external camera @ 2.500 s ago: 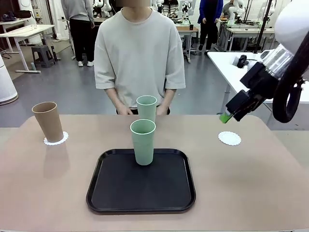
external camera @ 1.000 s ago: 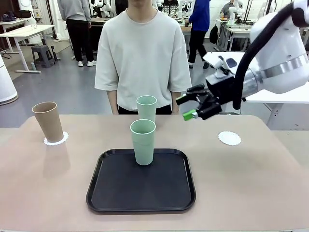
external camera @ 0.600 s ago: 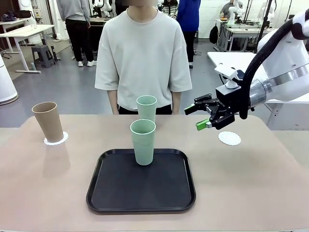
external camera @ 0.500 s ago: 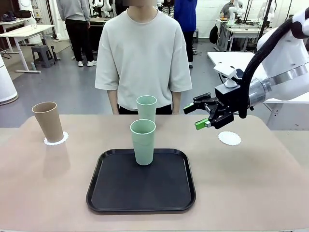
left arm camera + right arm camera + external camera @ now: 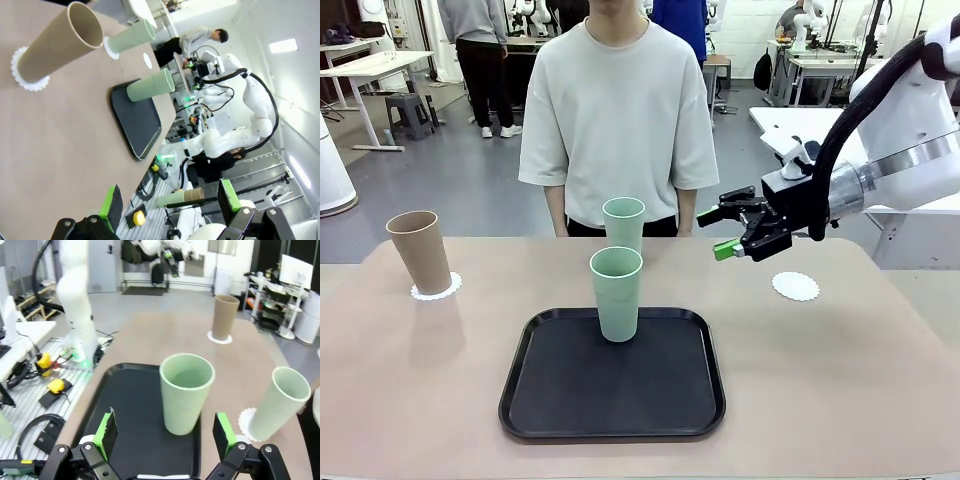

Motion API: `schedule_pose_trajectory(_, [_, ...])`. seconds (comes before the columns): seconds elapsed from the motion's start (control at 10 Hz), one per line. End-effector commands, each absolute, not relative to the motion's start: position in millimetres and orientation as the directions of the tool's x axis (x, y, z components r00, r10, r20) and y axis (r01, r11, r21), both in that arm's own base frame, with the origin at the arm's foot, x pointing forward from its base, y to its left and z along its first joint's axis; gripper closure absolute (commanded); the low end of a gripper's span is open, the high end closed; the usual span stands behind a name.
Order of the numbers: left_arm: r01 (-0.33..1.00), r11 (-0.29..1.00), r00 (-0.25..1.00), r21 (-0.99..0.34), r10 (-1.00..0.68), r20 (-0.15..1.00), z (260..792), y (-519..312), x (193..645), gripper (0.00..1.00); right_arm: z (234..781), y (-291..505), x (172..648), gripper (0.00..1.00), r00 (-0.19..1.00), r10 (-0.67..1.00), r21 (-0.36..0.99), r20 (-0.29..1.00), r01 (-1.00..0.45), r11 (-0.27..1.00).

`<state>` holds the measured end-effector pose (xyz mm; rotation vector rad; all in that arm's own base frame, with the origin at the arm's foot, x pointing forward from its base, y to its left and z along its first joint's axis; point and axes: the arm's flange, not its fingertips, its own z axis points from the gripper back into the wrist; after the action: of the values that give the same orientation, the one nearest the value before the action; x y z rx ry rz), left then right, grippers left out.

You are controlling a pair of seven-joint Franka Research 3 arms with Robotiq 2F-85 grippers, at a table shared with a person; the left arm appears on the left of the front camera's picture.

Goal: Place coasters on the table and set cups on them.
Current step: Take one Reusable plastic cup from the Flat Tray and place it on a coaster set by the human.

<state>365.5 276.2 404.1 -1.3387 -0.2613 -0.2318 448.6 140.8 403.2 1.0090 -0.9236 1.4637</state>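
While a person [image 5: 620, 110] waits at the far edge of the smooth beige table [image 5: 820, 380], workshop benches behind: cups and coasters, partly set.
Matte tan cup [image 5: 420, 250] on lacy white coaster [image 5: 436, 290], left; far mint cup [image 5: 624, 222] on second doily [image 5: 246, 416], centre back; near mint cup [image 5: 616, 295] on black rounded tray [image 5: 610, 428]; bare coaster [image 5: 795, 286], right. Right gripper [image 5: 716, 232] spread wide, empty, between bare coaster and cups, shifted slightly left and up since half a second ago. Left gripper [image 5: 170, 200] likewise spread, empty.
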Motion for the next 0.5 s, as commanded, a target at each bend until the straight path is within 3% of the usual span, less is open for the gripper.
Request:
schedule_pose_trajectory(0.0, [0.315,0.218,0.947,-0.924,-0.013,0.320,406,276,363,0.00,357,157,450,0.00,-0.061,0.304,-0.027,0.951,-0.993,-0.116])
schedule_pose_trajectory(0.4, [0.315,0.218,0.947,-0.924,-0.013,0.320,406,276,363,0.00,305,166,454,0.00,-0.065,0.256,-0.008,0.964,-0.976,-0.220])
